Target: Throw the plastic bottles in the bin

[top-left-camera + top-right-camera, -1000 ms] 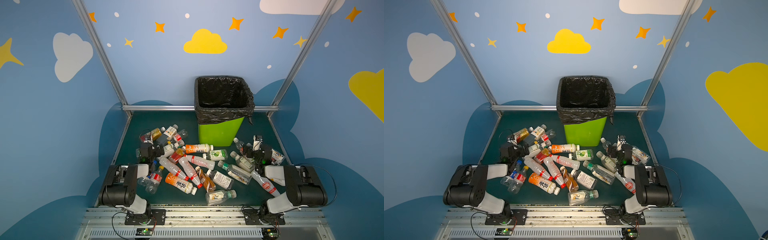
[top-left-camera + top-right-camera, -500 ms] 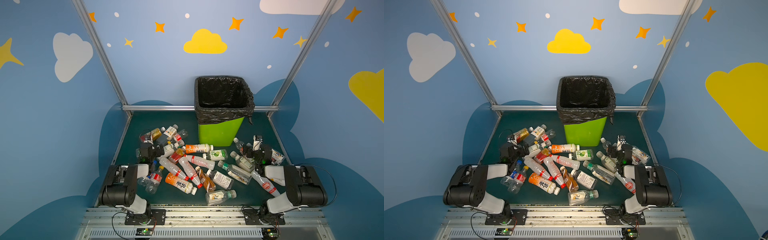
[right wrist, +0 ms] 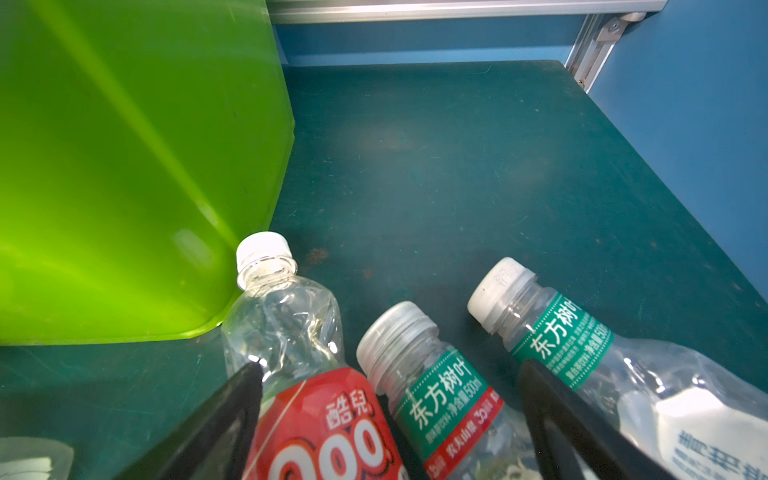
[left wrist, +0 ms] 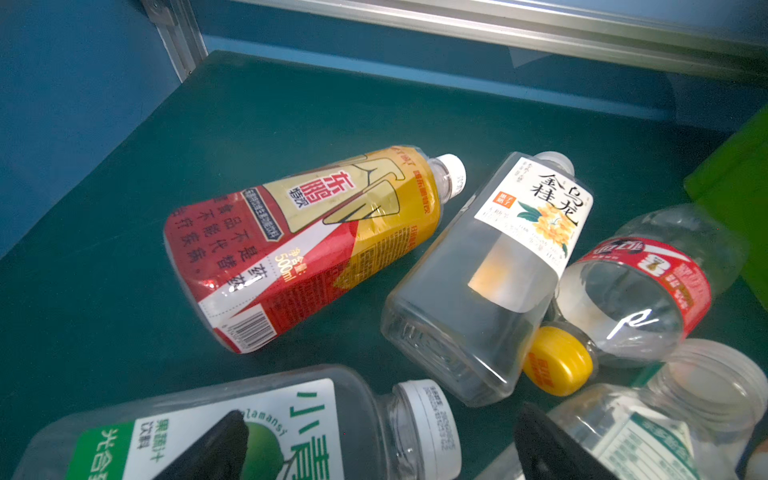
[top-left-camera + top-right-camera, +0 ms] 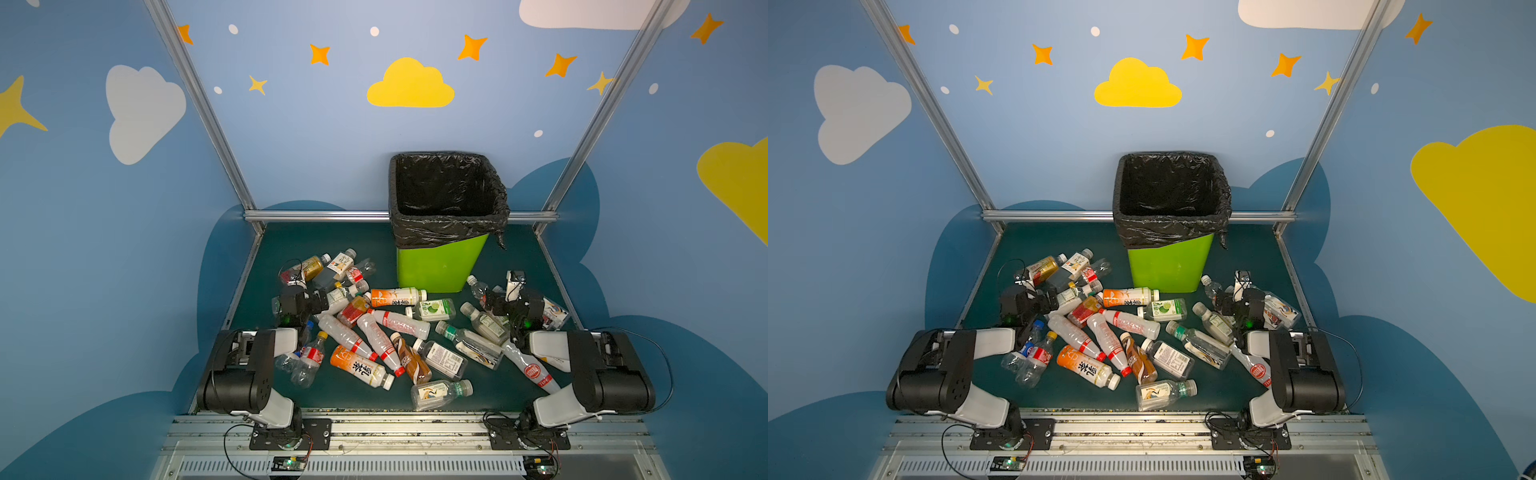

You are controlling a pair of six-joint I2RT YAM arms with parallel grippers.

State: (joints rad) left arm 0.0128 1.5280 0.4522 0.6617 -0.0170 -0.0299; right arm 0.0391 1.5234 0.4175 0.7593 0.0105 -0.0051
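The left gripper and right gripper are wide open, low over plastic bottles lying on the table near the bin.

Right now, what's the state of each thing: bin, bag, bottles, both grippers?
bin: upright, no bottle seen inside.
bag: lining the bin, folded over its rim.
bottles: lying scattered on the table, all outside the bin, none held.
left gripper: open, low over the bottles, holding nothing.
right gripper: open, low over bottles beside the bin, holding nothing.
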